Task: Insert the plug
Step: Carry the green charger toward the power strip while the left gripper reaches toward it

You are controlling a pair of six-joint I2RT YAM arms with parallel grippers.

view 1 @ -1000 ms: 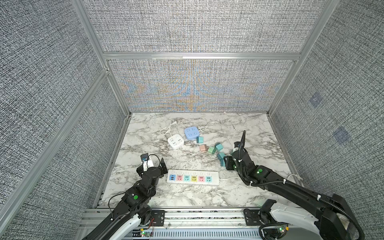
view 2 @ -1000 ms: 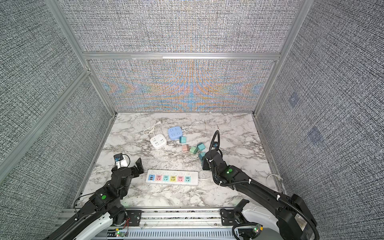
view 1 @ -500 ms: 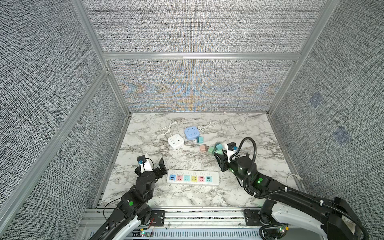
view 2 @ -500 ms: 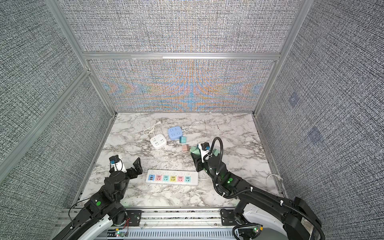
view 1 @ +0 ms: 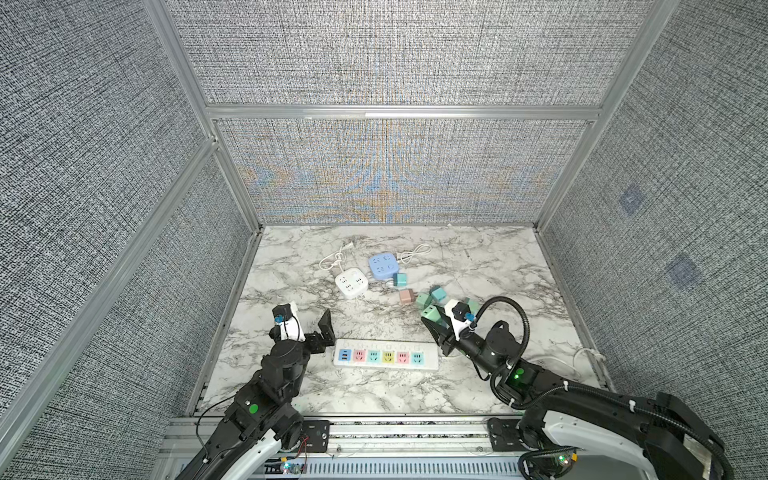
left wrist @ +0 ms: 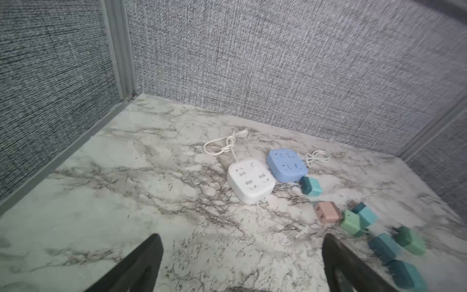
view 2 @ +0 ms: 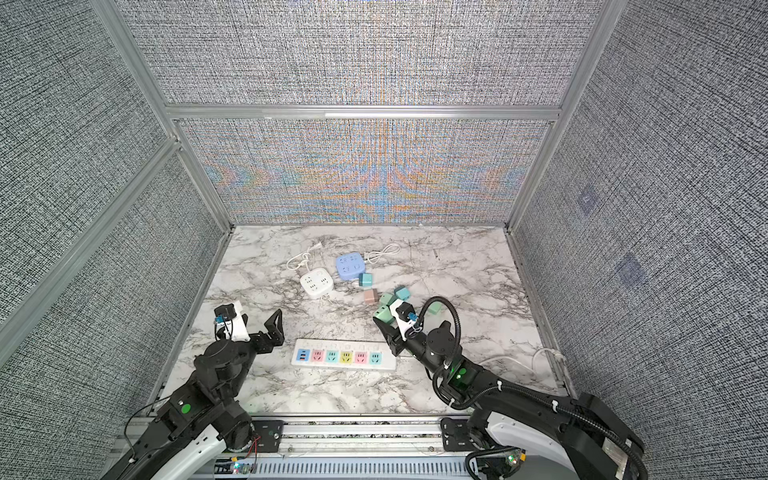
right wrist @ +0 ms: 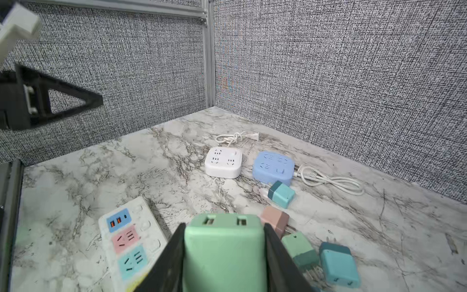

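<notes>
Right wrist view: the right gripper (right wrist: 223, 227) is clamped on the green plug (right wrist: 223, 252) (lifted off the loose plugs (view 1: 423, 300) since a second ago), near the right end of the power strip (view 1: 385, 359). At its other end the left gripper (left wrist: 241, 237) gapes empty; white socket cube (view 1: 352, 283) behind.

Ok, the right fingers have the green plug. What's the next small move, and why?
Probably carry the green plug, clamped between the right fingers, over the power strip and line it up above a free socket. The plug is held clear of the strip, near its right end, and all the coloured sockets look empty.
</notes>
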